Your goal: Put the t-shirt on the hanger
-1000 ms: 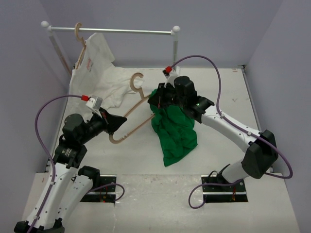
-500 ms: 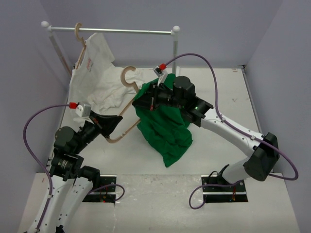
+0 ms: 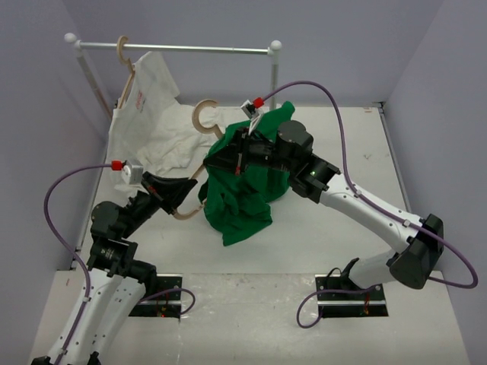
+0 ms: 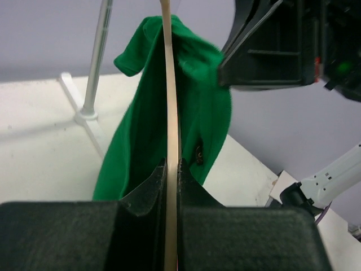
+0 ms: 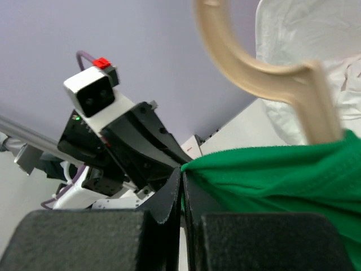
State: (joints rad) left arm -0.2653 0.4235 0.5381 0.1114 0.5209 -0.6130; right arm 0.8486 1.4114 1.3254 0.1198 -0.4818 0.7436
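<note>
The green t-shirt (image 3: 243,194) hangs in the air over the middle of the table, draped over the pale wooden hanger (image 3: 202,118), whose hook sticks out above the cloth. My right gripper (image 3: 237,156) is shut on the shirt's edge near the hook; the right wrist view shows the green cloth (image 5: 282,175) pinched between the jaws and the hook (image 5: 248,62) above. My left gripper (image 3: 186,199) is shut on the hanger's lower end; the left wrist view shows the wooden bar (image 4: 171,113) between the jaws, running up into the shirt (image 4: 141,130).
A white t-shirt (image 3: 156,114) on a second wooden hanger (image 3: 123,55) hangs from a white rail (image 3: 175,48) at the back left, its cloth spread on the table. The rail's right post (image 3: 274,72) stands behind the green shirt. Purple walls close both sides.
Both grippers have lifted, and the right one has moved left. The shirt has been pulled further left along the hanger, and its lower part has left the table. The hook has shifted left, then up.
</note>
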